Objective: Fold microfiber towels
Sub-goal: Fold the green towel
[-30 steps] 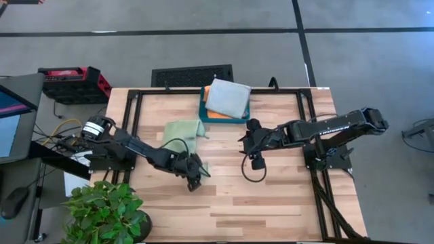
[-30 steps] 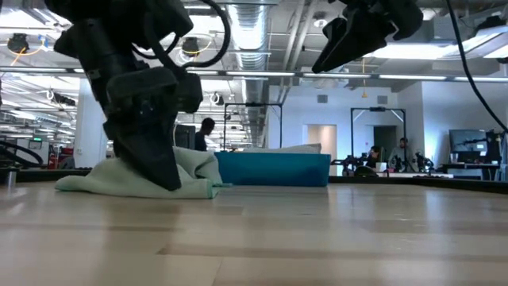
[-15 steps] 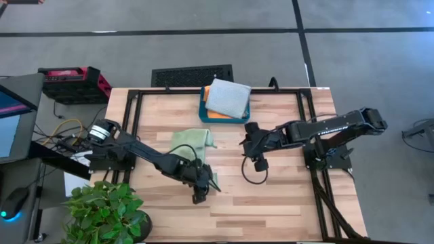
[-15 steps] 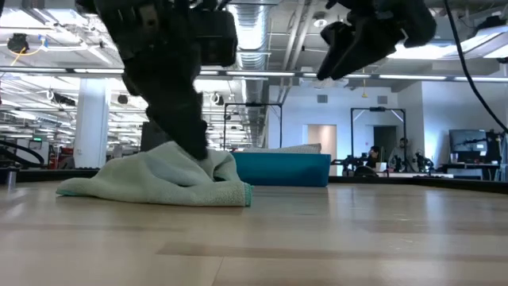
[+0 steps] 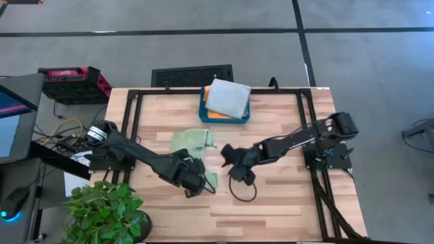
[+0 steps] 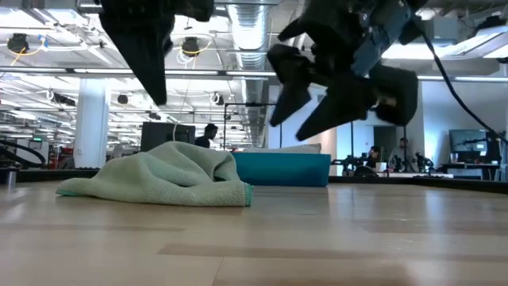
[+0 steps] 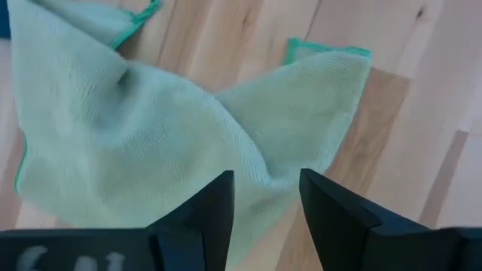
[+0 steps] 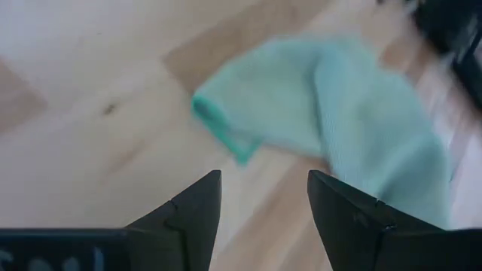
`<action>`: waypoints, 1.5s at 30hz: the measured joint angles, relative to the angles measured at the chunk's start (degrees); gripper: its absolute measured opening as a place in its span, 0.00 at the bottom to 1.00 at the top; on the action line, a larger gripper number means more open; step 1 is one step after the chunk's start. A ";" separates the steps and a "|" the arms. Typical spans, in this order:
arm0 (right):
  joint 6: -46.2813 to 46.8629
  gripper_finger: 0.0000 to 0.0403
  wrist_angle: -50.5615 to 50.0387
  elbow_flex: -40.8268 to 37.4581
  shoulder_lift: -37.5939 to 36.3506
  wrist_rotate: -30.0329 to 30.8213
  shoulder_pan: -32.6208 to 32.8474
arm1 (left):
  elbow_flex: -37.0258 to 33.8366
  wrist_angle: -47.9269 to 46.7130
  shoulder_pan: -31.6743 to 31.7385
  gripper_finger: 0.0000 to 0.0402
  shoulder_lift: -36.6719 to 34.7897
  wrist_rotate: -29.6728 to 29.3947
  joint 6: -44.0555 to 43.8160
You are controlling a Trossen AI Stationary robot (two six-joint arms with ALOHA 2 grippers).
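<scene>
Left pincer hangs over the near edge of the light green towel, jaws parted and empty, and its wrist view shows the two dark fingers straddling a rumpled ridge of cloth right below. That green towel is bunched in a low heap on the bare desk, left of centre, nowhere near flat yet, with a darker stitched hem showing at its corners. Soft stuff, this: light, limp, bound to sag and drag along the wood when lifted, so I'd judge a pinch on a hemmed corner or along the hem the sensible hold, not the loose middle. Moving left, the right pincer is stretched in toward the towel's right side, jaws also parted with nothing in them, and its wrist view has a hemmed corner of the cloth just ahead of the fingers, apart from them. From the low view both pincers sit above the heap, not touching it. Off at the far edge of the desk, the teal tray carries a folded grey towel stacked on an orange towel, well apart from both pincers.
</scene>
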 joint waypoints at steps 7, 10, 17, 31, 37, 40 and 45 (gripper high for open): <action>-6.67 0.55 10.74 -0.02 5.30 -4.40 2.24 | 2.65 -7.37 -2.18 0.36 -0.35 -2.63 -4.51; -6.73 0.55 12.71 0.00 6.87 -10.95 0.65 | 2.74 -7.86 -2.37 0.36 -0.35 -2.93 -5.45; -6.73 0.55 16.63 0.02 10.06 -16.17 -2.78 | 2.74 -8.00 -2.46 0.36 -0.35 -2.97 -5.75; -6.75 0.55 17.64 0.00 11.01 -15.89 -4.21 | 2.74 -8.05 -2.43 0.36 -0.35 -3.83 -4.74; -6.73 0.55 18.33 0.00 11.09 -15.89 -2.59 | 2.74 -8.00 -2.43 0.36 -0.35 -5.30 -4.74; -6.71 0.55 18.71 -0.04 13.21 -14.78 -1.71 | 2.74 -7.83 -2.43 0.36 -0.35 -5.75 -4.80; -7.68 0.55 24.24 0.00 17.09 -7.17 0.00 | 2.72 -7.61 -2.55 0.36 -0.35 -5.88 -5.59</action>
